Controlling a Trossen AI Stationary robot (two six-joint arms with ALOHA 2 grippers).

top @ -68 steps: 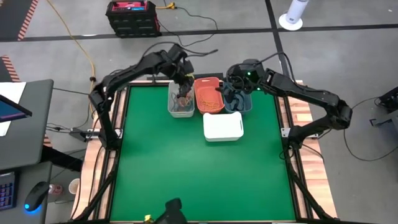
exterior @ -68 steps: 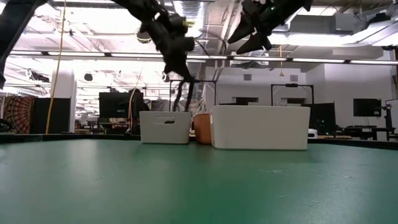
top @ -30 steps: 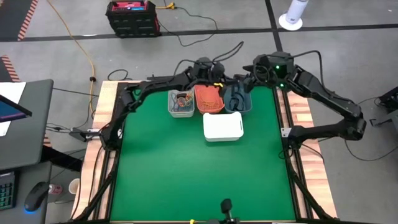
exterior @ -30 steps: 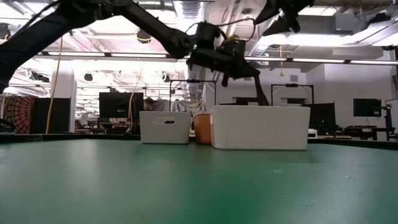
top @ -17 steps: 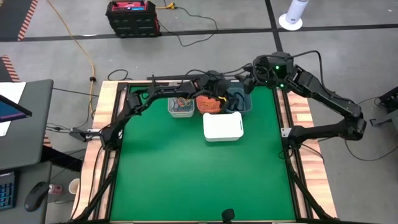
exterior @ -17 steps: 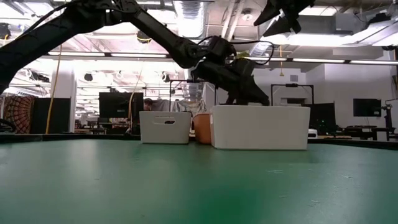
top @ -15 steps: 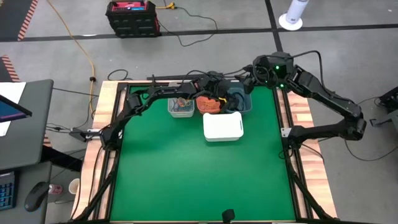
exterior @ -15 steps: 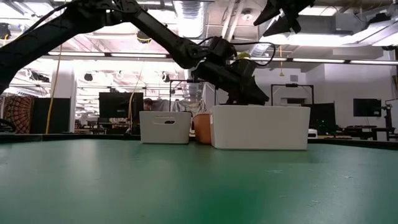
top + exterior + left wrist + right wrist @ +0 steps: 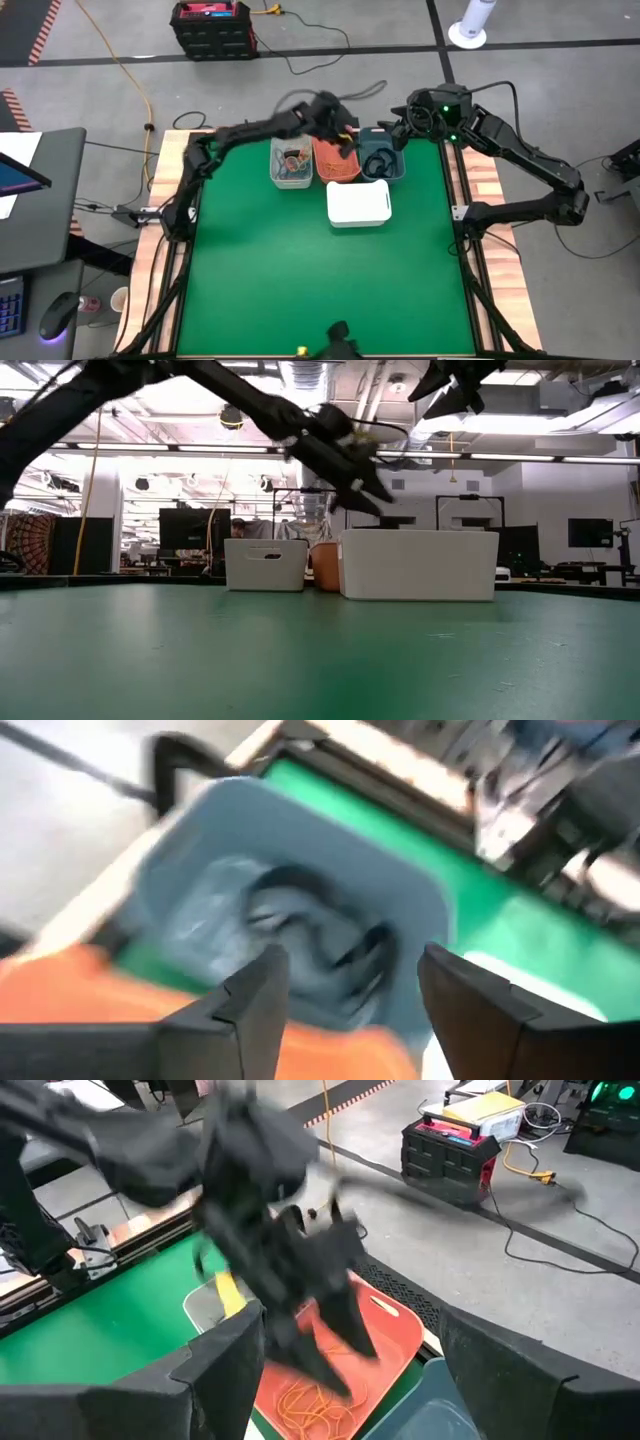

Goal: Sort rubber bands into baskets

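Observation:
Four baskets stand at the table's far side: light grey (image 9: 291, 166), coral-orange (image 9: 336, 160), slate-blue (image 9: 383, 162), and white (image 9: 358, 202) just nearer. Mixed rubber bands (image 9: 293, 159) lie in the grey basket, orange bands (image 9: 305, 1400) in the coral one, and dark bands (image 9: 300, 920) in the slate-blue one. My left gripper (image 9: 347, 142) hovers open and empty above the coral and slate-blue baskets (image 9: 290, 870). My right gripper (image 9: 394, 129) hangs open and empty, high over the slate-blue basket's far right corner.
Bare green mat (image 9: 320, 280) stretches from the white basket to the near edge. Wooden rails (image 9: 480, 190) run along the table's sides. The left arm (image 9: 260, 1190) reaches across the far side in front of my right gripper.
My left gripper dipped toward the slate-blue basket, behind the white one. It has then risen and swung back toward the table's left, and now hangs higher over the coral basket's right side. The baskets have stayed put.

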